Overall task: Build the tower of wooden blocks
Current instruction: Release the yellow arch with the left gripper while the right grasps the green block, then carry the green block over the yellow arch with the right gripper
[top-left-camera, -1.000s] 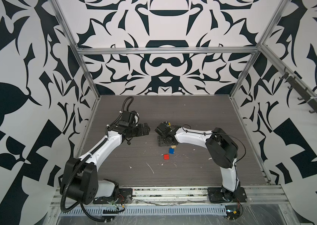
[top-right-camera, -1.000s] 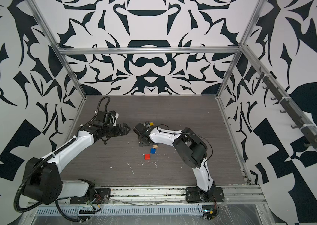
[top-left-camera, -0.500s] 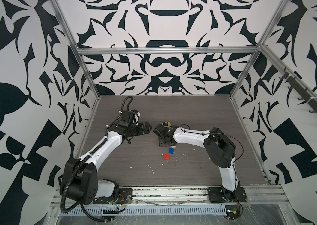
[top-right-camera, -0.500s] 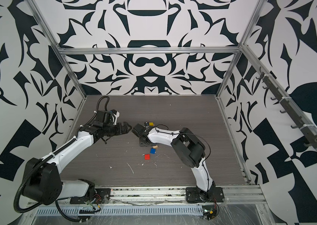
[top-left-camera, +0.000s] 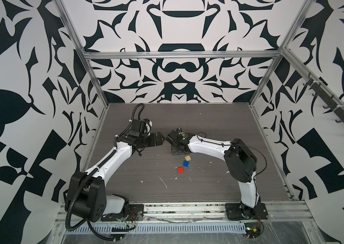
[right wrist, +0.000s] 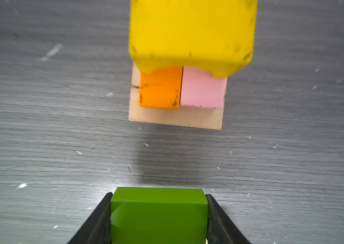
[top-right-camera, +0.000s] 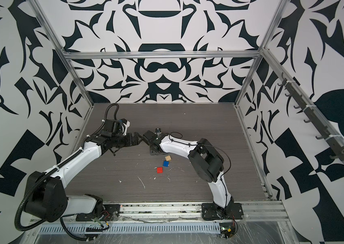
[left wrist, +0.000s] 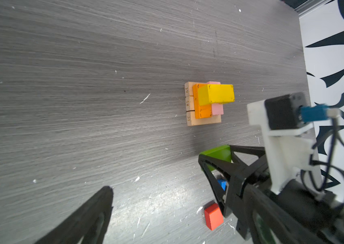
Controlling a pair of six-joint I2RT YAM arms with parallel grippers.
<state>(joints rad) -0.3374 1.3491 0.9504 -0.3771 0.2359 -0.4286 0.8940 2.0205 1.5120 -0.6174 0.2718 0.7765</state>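
Tower (left wrist: 207, 103), part built, upright on the worktop (top-left-camera: 209, 122) toward its middle; in both top views the right arm's wrist mostly hides it. Base: three tan bars (left wrist: 205, 121) side by side, long axes parallel. Second layer: one orange block (left wrist: 202, 111) and one pink block (left wrist: 217, 109), touching and lying crosswise to the bars. Third layer: one yellow block (left wrist: 216, 94), its long axis parallel to the bars, covering half of that layer. One green block (right wrist: 158, 213) is near the tower and apart from it, its long axis unreadable. The right gripper (right wrist: 158, 196) clamps it, a jaw against each side. The left gripper (top-left-camera: 160, 139) is spread wide, empty, close by. Loose nearer the arm bases: one plain cube (top-left-camera: 187, 158), one blue square (top-left-camera: 186, 163), one red square (top-left-camera: 180, 170). Ten blocks counted.
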